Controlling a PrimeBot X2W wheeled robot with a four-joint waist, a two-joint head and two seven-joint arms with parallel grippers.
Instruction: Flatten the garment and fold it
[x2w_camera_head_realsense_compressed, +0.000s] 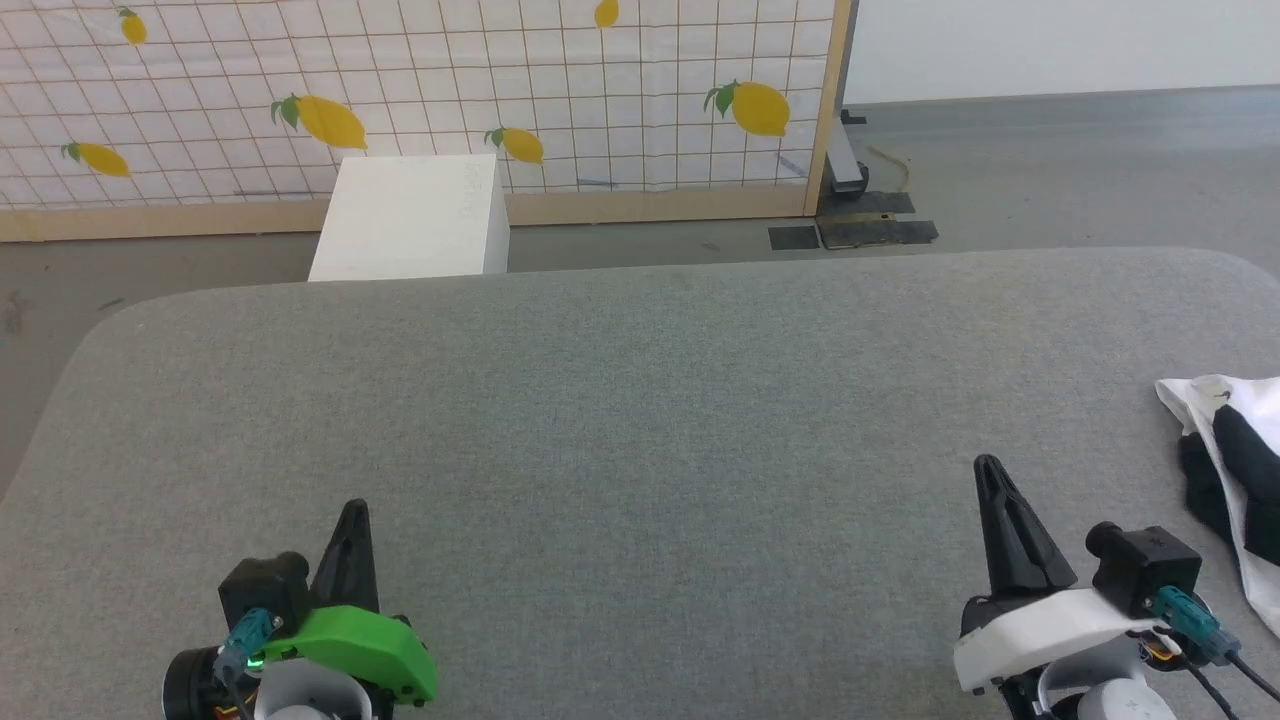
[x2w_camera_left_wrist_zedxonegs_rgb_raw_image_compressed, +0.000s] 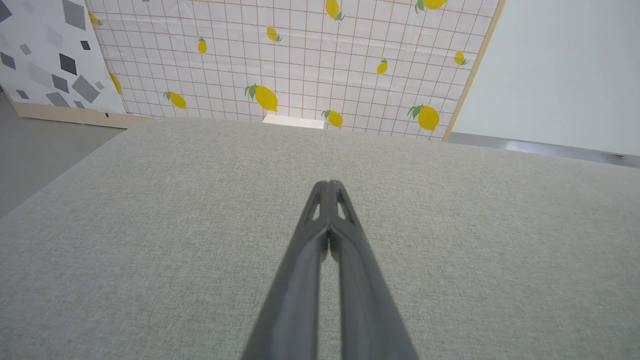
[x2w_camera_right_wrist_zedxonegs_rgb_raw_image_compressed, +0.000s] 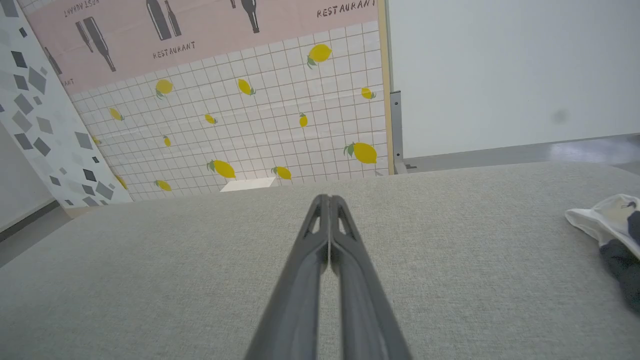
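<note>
The garment (x2w_camera_head_realsense_compressed: 1240, 450) lies crumpled at the right edge of the head view, on the grey cloth-covered table (x2w_camera_head_realsense_compressed: 640, 400), and part of it is cut off by the frame. It is white with black parts.

The left gripper (x2w_camera_head_realsense_compressed: 353, 512) at the lower left and the right gripper (x2w_camera_head_realsense_compressed: 990, 468) at the lower right both have their fingers pressed together and hold nothing. The shirt is near the right gripper and well apart from the left one.

The likely risk is a bad first grasp. In such a heap the layers are hard to tell apart, so the fingers may pinch several at once and the shirt will not spread flat. Pushing with closed fingers may only bunch it more.

Count: one garment, two grippers, one table, one white box (x2w_camera_head_realsense_compressed: 415, 215) behind it.
</note>
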